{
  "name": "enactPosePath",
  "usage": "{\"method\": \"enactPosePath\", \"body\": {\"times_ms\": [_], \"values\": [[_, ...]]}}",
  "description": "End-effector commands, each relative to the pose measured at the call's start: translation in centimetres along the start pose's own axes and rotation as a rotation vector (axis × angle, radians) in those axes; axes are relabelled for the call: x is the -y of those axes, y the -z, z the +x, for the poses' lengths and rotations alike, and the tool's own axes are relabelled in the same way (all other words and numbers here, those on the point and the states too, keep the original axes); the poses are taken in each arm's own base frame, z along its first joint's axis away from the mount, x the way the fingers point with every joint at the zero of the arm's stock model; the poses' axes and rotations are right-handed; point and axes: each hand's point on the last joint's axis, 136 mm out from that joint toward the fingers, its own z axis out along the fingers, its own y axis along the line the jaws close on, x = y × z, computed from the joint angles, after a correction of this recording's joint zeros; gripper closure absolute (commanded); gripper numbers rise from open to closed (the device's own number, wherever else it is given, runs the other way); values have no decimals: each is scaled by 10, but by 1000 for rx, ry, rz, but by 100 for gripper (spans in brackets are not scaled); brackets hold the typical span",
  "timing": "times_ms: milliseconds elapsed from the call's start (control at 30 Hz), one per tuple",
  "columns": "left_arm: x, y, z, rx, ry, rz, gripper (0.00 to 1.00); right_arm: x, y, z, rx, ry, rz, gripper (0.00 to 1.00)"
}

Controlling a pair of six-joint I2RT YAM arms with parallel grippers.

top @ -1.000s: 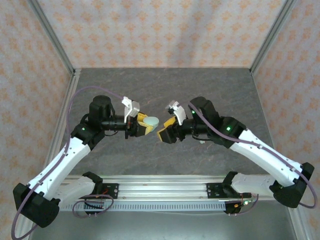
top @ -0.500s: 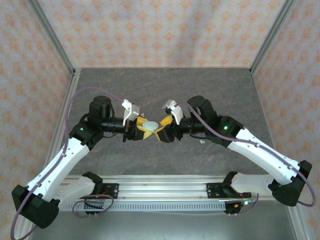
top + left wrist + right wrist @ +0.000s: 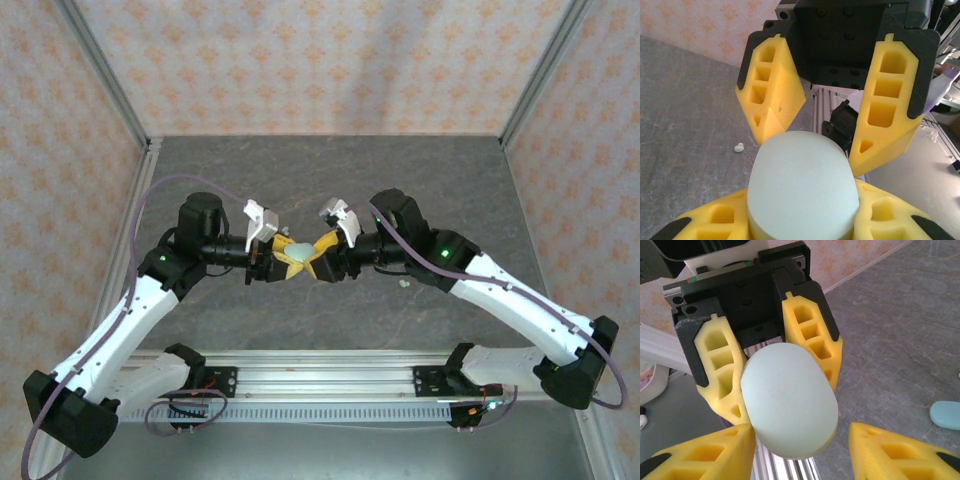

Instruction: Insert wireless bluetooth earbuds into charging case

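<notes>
A pale mint oval charging case (image 3: 298, 250) hangs above the table's middle, with my left gripper (image 3: 288, 254) shut on it. In the left wrist view the case (image 3: 802, 187) sits between my own lower fingers (image 3: 715, 220). My right gripper (image 3: 316, 256) faces it from the right and straddles the case's free end (image 3: 788, 400). Its jaws are still open: one finger (image 3: 705, 457) touches the case and the other (image 3: 900, 452) stands clear of it. One tiny pale earbud (image 3: 404, 283) lies on the table under the right arm, and the earbud (image 3: 739, 147) is seen beyond the case.
A light blue oval piece (image 3: 946, 415) lies on the grey table (image 3: 330, 170) left of the middle. Patterned walls enclose the back and sides. An aluminium rail (image 3: 320, 385) runs along the near edge between the arm bases.
My right gripper has moved left until its fingers straddle the case, and its jaws have narrowed. The left gripper shifted slightly and keeps its hold.
</notes>
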Motion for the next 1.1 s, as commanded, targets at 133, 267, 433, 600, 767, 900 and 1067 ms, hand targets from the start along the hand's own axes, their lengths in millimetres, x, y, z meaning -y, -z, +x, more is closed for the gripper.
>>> {"method": "enactPosePath", "body": {"times_ms": [133,267,433,600,767,900,1067], "values": [[22,6,-17,28,-79,55,92,19,6,-31,118,-58,24,57],[24,6,-17,28,-82,54,92,36,11,-38,159,-104,77,57],[25,7,-17,29,-86,51,92,45,13,-43,187,-137,91,56],[24,6,-18,29,-86,50,92,32,10,-39,177,-103,12,46],[23,6,-17,21,-77,52,92,7,20,-32,216,-28,-103,31],[23,6,-18,19,-76,54,92,1,22,-23,192,10,-95,27],[23,5,-21,18,-70,62,92,-9,14,-17,143,43,-104,24]]}}
